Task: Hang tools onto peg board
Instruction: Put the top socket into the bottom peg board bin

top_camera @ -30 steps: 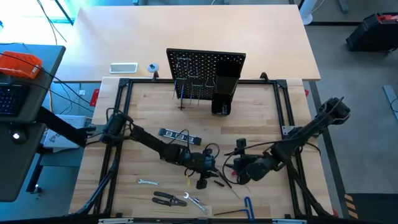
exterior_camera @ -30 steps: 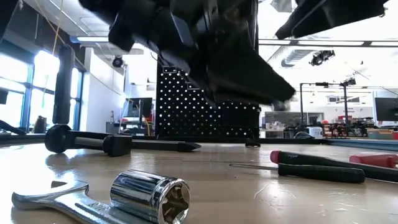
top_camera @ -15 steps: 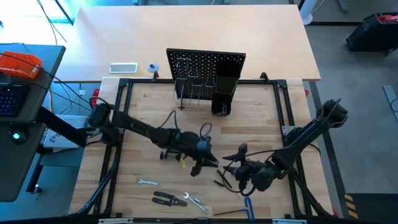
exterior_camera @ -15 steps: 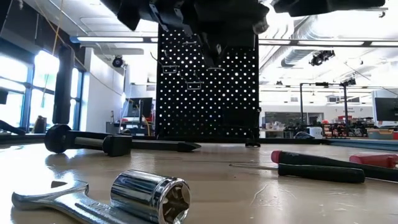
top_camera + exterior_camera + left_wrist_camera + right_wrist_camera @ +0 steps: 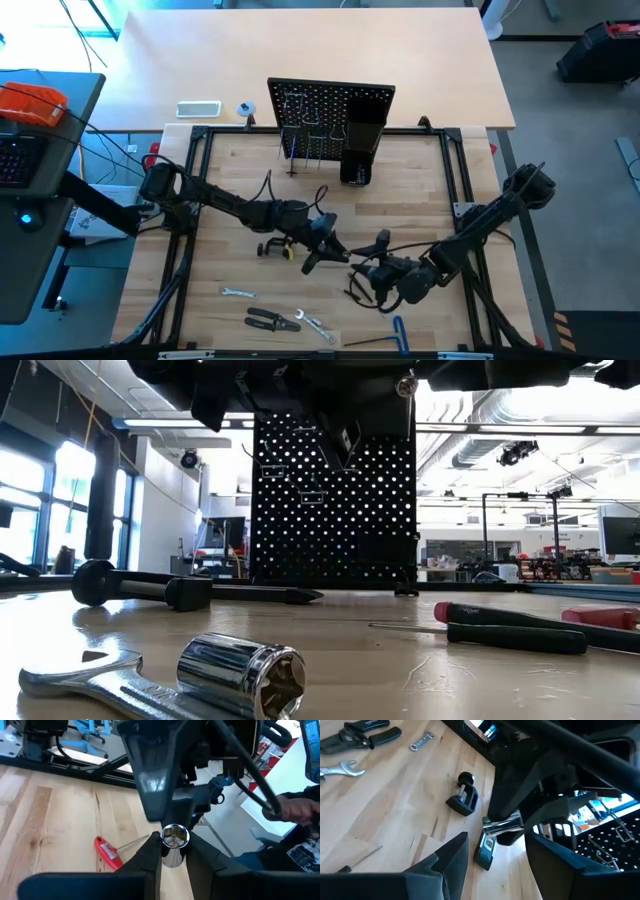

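Left wrist view shows my left gripper (image 5: 174,851) pinching a silver socket (image 5: 173,840); I'd carry it level toward the peg board (image 5: 331,108), right gripper (image 5: 495,855) waiting with jaws half open and empty.

Bare wood all the way from the middle of the table (image 5: 420,190) up to the peg board (image 5: 330,105), so room to pass there. Blocked near the middle by the left gripper (image 5: 322,258) and the right gripper (image 5: 368,268), close together, with the C-clamp (image 5: 268,248) and level (image 5: 485,850) just beside. Crowded farther from the peg board too, with pliers (image 5: 268,319), wrenches (image 5: 314,325) and screwdrivers (image 5: 510,628) lying flat.
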Tool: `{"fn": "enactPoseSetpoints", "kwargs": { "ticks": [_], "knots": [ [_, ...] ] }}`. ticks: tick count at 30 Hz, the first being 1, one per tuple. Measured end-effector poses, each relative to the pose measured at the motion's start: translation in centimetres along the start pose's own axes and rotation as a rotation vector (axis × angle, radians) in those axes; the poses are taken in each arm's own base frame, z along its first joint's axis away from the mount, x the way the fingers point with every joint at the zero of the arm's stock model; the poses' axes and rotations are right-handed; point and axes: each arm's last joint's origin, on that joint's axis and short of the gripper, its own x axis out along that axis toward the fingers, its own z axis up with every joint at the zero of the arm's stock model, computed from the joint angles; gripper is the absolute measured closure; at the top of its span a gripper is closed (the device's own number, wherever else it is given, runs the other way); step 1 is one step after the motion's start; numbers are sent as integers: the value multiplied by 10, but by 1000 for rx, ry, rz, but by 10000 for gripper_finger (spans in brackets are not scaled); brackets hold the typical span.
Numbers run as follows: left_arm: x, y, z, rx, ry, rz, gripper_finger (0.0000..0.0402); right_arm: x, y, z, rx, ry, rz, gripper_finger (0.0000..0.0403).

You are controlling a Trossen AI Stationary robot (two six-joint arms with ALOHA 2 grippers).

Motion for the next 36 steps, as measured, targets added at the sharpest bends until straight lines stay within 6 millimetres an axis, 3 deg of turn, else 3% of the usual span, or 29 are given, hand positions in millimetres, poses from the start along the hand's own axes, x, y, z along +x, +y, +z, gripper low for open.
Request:
{"fn": "enactPoseSetpoints", "kwargs": {
  "ticks": [29,36],
  "knots": [
    [-3,1,8,-72,-26,-119,350,4,-8,14,-69,-134,18,210],
    [-2,1,7,-76,-20,-126,350,12,1,17,-144,-180,-17,210]
  ]
}}
